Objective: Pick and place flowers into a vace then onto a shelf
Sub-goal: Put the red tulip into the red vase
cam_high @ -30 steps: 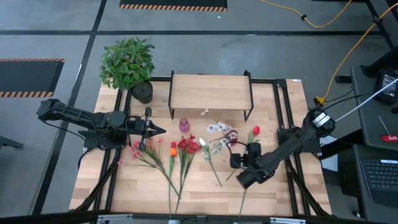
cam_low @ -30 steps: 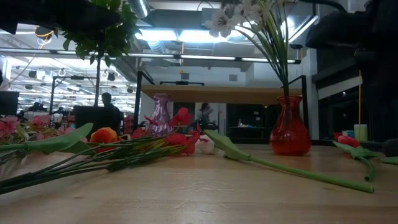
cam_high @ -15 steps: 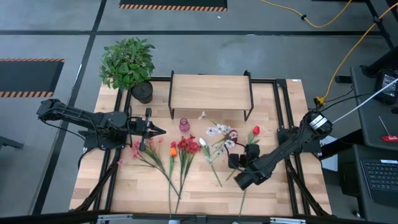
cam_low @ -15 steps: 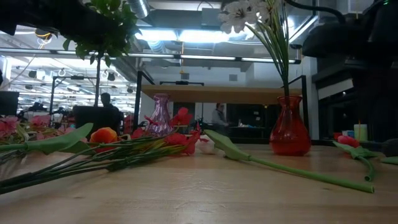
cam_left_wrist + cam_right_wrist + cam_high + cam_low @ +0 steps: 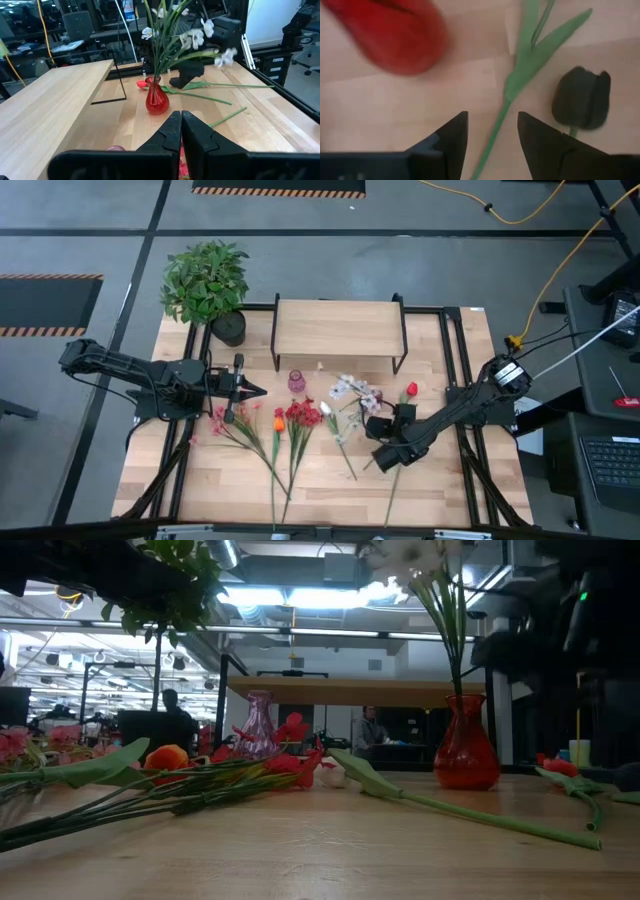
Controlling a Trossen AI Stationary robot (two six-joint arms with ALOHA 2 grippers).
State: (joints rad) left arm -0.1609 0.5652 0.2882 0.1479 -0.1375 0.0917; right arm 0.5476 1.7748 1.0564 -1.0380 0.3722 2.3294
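Left end effector (image 5: pixel 262 390) parked, fingers pressed together, holding nothing; loose flowers (image 5: pixel 285 425) lie fanned on the surface just beyond and beside its tip. Pink vase (image 5: pixel 297 382) sits just ahead of it, and the shelf (image 5: pixel 338 328) stands behind that. Red vase (image 5: pixel 156 100) with white blooms (image 5: pixel 356 391) stands next to the right end effector (image 5: pixel 400 423). That end effector hovers low with fingers spread, empty, and a green stem (image 5: pixel 512 95) runs straight between them. The red vase (image 5: pixel 395 37) is just off one finger and a dark tulip (image 5: pixel 581 97) off the other. To do this well: drop straight down, pinch stem mid-length below the leaf, avoid clipping the dark tulip or bumping the red vase.
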